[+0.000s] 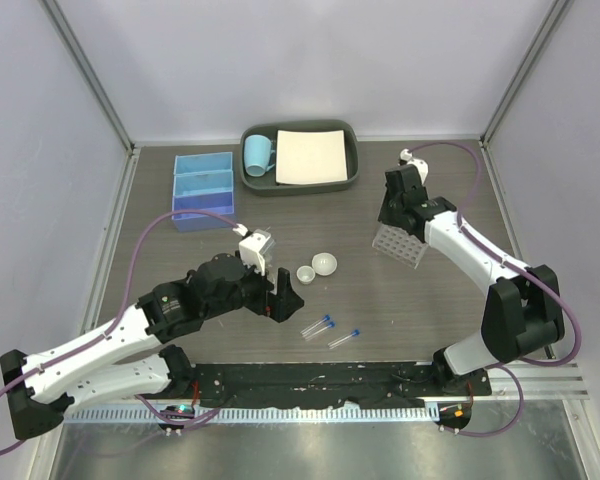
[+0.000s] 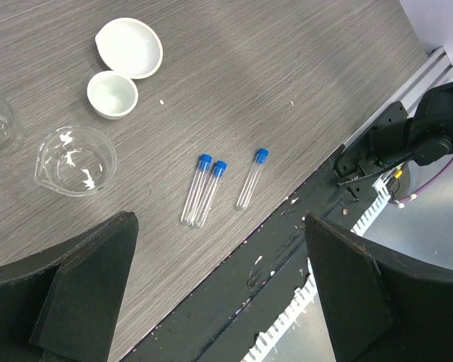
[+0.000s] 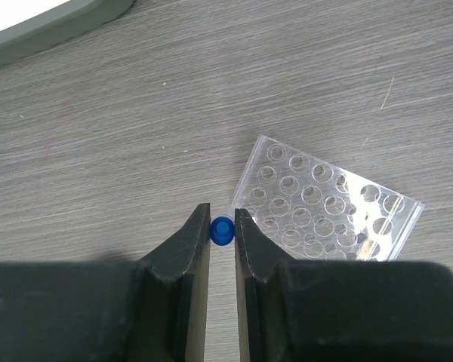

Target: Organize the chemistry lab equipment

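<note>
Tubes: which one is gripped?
The tube clamped in the right pincer, by the rack; the other three lie loose on the table.

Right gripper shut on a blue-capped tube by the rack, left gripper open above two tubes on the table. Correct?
Not two: the left wrist view shows three loose tubes on the table, a pair side by side and one apart. Rest holds: right gripper shut on a capped tube by the rack, left gripper open.
</note>
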Tool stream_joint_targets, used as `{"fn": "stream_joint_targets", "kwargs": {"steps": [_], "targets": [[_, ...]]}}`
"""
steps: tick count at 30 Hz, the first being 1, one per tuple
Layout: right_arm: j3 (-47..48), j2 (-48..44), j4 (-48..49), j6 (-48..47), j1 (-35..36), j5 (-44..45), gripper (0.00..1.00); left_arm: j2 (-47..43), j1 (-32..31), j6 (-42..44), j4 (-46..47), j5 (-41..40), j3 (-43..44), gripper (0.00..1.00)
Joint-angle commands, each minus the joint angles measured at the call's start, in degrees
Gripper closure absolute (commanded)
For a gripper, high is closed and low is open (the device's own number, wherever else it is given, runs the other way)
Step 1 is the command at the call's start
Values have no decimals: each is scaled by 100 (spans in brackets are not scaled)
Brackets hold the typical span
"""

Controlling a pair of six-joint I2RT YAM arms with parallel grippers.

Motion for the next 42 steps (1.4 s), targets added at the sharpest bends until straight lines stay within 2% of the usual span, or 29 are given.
{"fn": "stream_joint_targets", "kwargs": {"steps": [1, 29, 42], "targets": [[-110, -268, 230, -42, -93, 91, 99, -46, 18, -8, 266, 45, 21, 3], [-611, -145, 476, 28, -138, -270, 99, -64, 18, -8, 240, 10, 3, 3], [-875, -145, 749, 2, -129, -322, 79, -2, 18, -26, 275, -87, -50, 3]]}}
